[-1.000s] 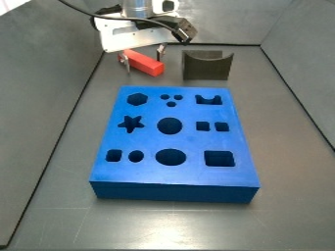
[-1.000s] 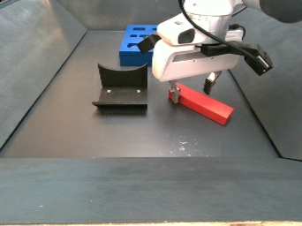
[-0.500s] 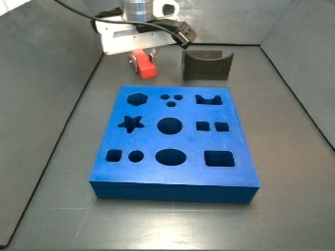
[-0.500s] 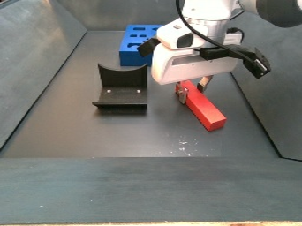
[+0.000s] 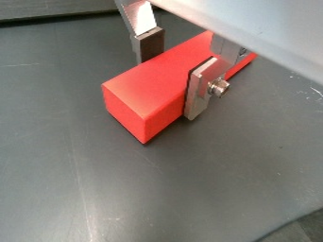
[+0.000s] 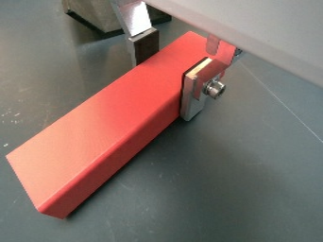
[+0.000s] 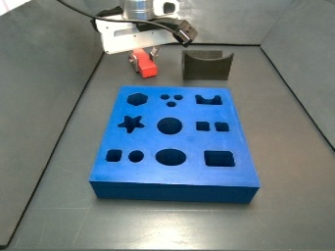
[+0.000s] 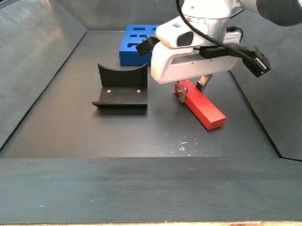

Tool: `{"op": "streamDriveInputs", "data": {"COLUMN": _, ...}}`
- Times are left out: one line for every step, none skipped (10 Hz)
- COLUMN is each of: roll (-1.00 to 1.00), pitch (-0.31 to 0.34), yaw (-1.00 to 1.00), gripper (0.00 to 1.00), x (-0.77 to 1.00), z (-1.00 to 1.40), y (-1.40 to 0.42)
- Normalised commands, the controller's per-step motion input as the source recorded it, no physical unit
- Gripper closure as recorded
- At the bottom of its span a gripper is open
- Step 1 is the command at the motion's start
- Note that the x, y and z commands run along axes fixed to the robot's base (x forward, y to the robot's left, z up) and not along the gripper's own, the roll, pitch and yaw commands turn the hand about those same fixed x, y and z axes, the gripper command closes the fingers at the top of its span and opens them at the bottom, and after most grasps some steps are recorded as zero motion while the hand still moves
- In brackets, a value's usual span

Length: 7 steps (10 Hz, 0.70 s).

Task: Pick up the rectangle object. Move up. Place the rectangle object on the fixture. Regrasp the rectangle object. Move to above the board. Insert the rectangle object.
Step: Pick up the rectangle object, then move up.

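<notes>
The rectangle object (image 7: 144, 65), a red-orange block, lies on the dark floor behind the blue board (image 7: 190, 142) and left of the fixture (image 7: 206, 66). My gripper (image 7: 141, 57) is down over it. In both wrist views the silver fingers stand one on each long side of the block (image 5: 151, 90) (image 6: 113, 132), near one end, with the gripper (image 5: 173, 76) (image 6: 168, 74) shut on it. The near finger (image 5: 199, 90) lies flat against the block's side. In a side view the block (image 8: 203, 106) rests on the floor under the gripper (image 8: 189, 88).
The fixture (image 8: 119, 88) stands apart from the block, with the board (image 8: 136, 40) beyond it. Grey walls enclose the floor on all sides.
One second ago the block lay more crosswise. It has since turned between the fingers and lines up with them. Over the last half second nothing visibly moved.
</notes>
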Motion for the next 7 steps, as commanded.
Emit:
{"op": "streamDriveInputs", "data": {"roll": 0.0, "pitch": 0.0, "yaw": 0.0, "gripper": 1.0, "x": 0.0, "z": 0.0, "y": 0.0}}
{"op": "streamDriveInputs", "data": {"roll": 0.0, "pitch": 0.0, "yaw": 0.0, "gripper": 1.0, "x": 0.0, "z": 0.0, "y": 0.0}}
{"op": "streamDriveInputs", "data": {"roll": 0.0, "pitch": 0.0, "yaw": 0.0, "gripper": 1.0, "x": 0.0, "z": 0.0, "y": 0.0}}
{"op": "streamDriveInputs", "data": {"roll": 0.0, "pitch": 0.0, "yaw": 0.0, "gripper": 1.0, "x": 0.0, "z": 0.0, "y": 0.0}}
{"op": "streamDriveInputs", "data": {"roll": 0.0, "pitch": 0.0, "yaw": 0.0, "gripper": 1.0, "x": 0.0, "z": 0.0, "y": 0.0}}
{"op": "streamDriveInputs", "data": {"roll": 0.0, "pitch": 0.0, "yaw": 0.0, "gripper": 1.0, "x": 0.0, "z": 1.0, "y": 0.0}}
{"op": "streamDriveInputs", "data": {"roll": 0.0, "pitch": 0.006, "yaw": -0.02, "gripper": 1.0, "x": 0.02, "z": 1.0, "y": -0.05}}
